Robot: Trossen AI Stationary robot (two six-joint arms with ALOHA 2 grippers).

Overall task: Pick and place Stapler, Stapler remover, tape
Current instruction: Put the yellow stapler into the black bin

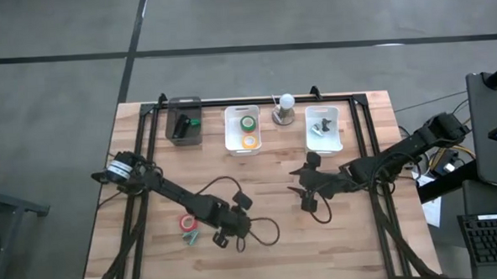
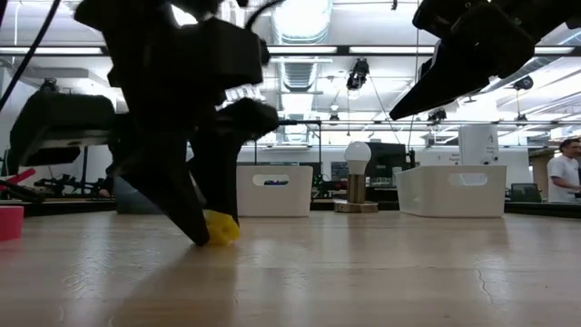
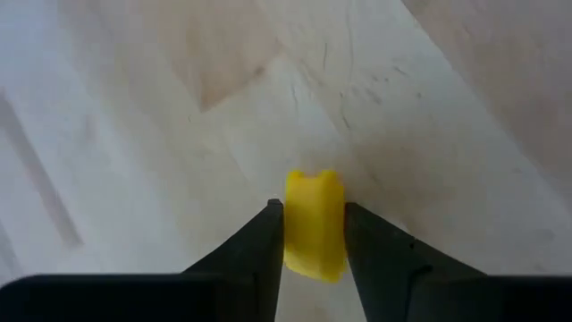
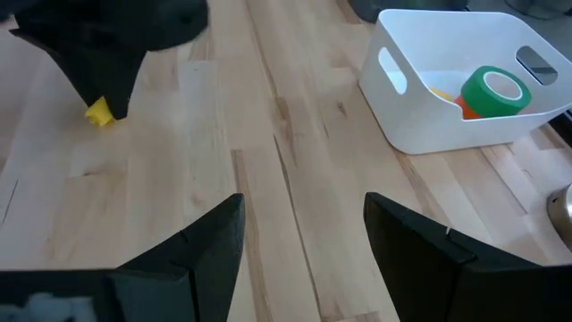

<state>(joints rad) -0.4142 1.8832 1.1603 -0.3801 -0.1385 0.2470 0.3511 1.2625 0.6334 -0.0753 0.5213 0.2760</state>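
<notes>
Left gripper [image 3: 313,234] is clamped on a small yellow object, resting on the wooden table [image 3: 429,134]. Right gripper [image 4: 302,234] hovers mid-table, fingers half open.

Bright, even overhead light from ceiling strips [image 2: 300,50]. Soft shadows under arms on table [image 1: 262,257]. Blurred, backlit dark shapes in low view.

A wooden table [image 1: 378,226] carries three bins along its far edge: a dark bin [image 1: 184,123] at the left, a white bin [image 1: 242,130] in the middle, another white bin [image 1: 323,128] at the right. A bulb on a round base [image 1: 284,109] stands between the white bins. A person [image 2: 566,170] shows far right in the room behind.
</notes>
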